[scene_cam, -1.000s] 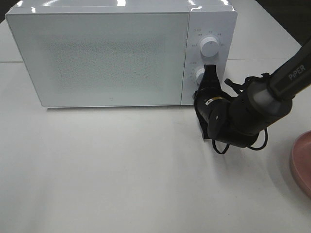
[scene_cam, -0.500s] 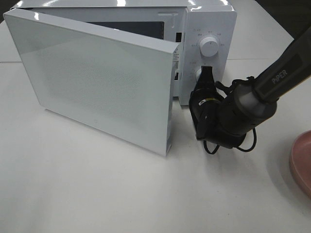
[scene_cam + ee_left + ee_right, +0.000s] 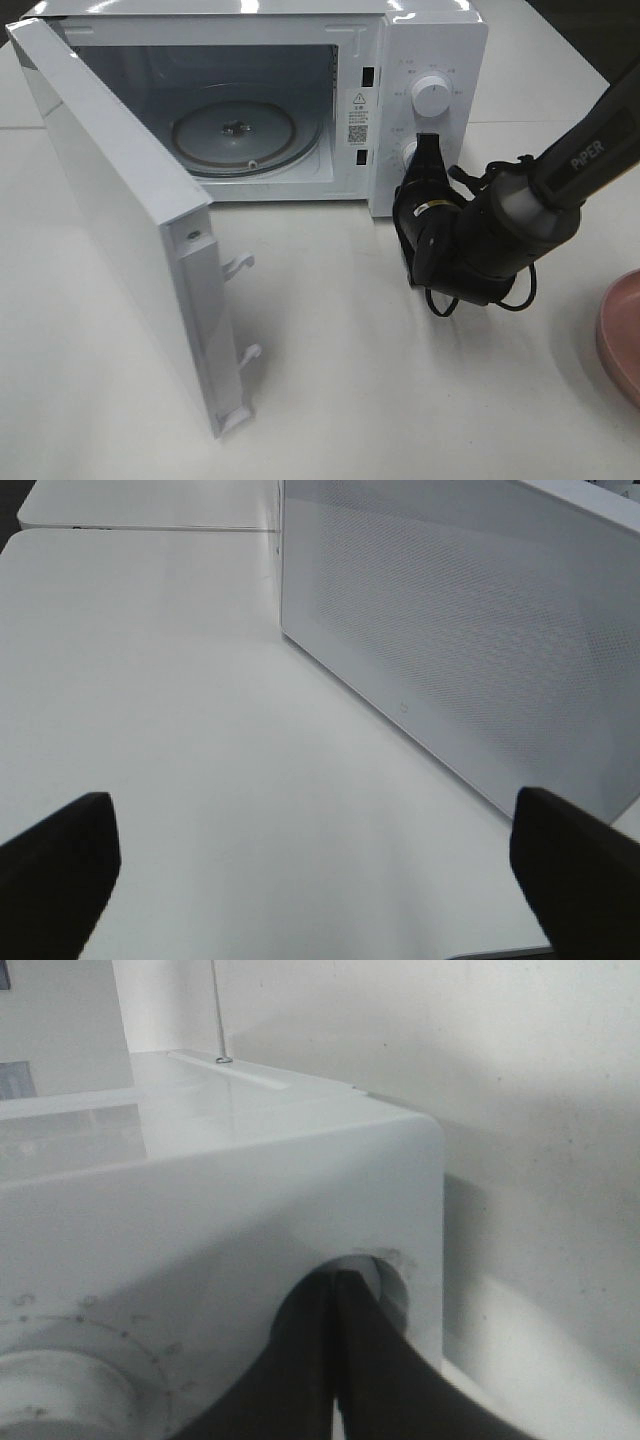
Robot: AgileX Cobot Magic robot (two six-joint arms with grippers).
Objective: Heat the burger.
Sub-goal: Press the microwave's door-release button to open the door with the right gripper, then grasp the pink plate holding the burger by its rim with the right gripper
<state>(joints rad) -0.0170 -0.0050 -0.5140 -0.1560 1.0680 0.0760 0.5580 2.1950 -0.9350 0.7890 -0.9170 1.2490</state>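
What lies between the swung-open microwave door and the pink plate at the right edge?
Exterior high view: the shut right gripper at the lower knob, and its arm; the rest is bare table.

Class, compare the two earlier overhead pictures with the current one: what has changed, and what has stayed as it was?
The microwave door swung from shut to wide open on its left hinge, exposing the glass turntable inside. Nothing was grasped or released. The right gripper, jaws shut, stayed at the lower knob. The pink plate stayed put at the right.
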